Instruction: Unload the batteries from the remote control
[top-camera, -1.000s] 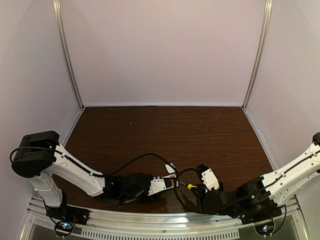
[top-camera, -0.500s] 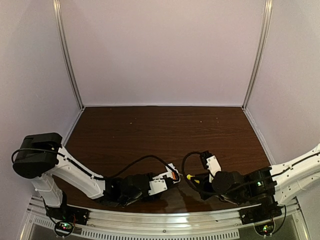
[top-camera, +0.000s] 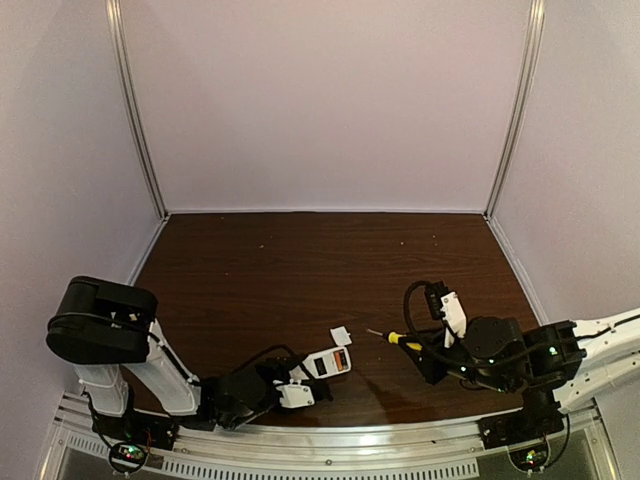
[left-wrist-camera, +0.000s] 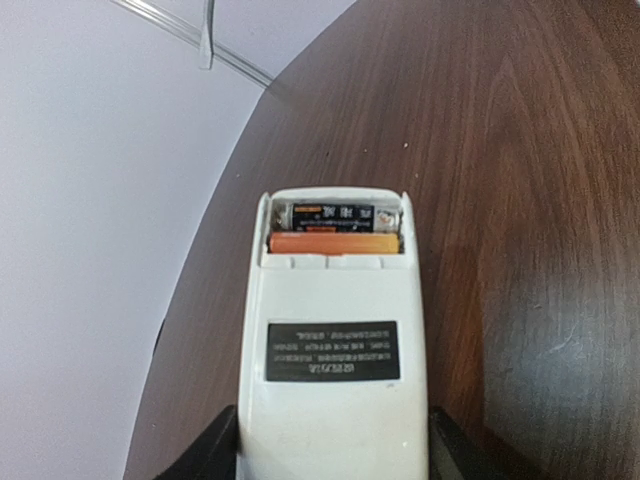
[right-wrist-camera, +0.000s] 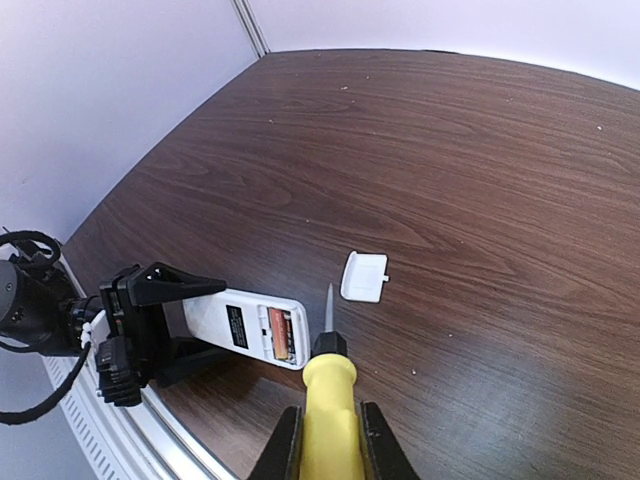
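Observation:
The white remote control (left-wrist-camera: 335, 370) lies back-up with its compartment open, and my left gripper (left-wrist-camera: 335, 452) is shut on its near end. Two batteries sit side by side in that compartment, an orange one (left-wrist-camera: 335, 243) and a dark one (left-wrist-camera: 335, 213) beyond it. From above, the remote control (top-camera: 325, 363) juts from the left gripper (top-camera: 300, 385) near the table's front edge. My right gripper (right-wrist-camera: 330, 445) is shut on a yellow-handled screwdriver (right-wrist-camera: 330, 385), whose tip hangs just right of the remote control (right-wrist-camera: 245, 325), apart from it. The batteries (right-wrist-camera: 280, 335) show there too.
A small white square cover piece (right-wrist-camera: 364, 276) lies on the dark wood table (top-camera: 300, 270) just beyond the remote; from above, this cover piece (top-camera: 341, 335) sits between the two grippers. The metal rail (top-camera: 330, 440) runs along the near edge.
My right arm has swung right and up, drawing the screwdriver away from the remote. The left arm has turned its gripper, still holding the remote.

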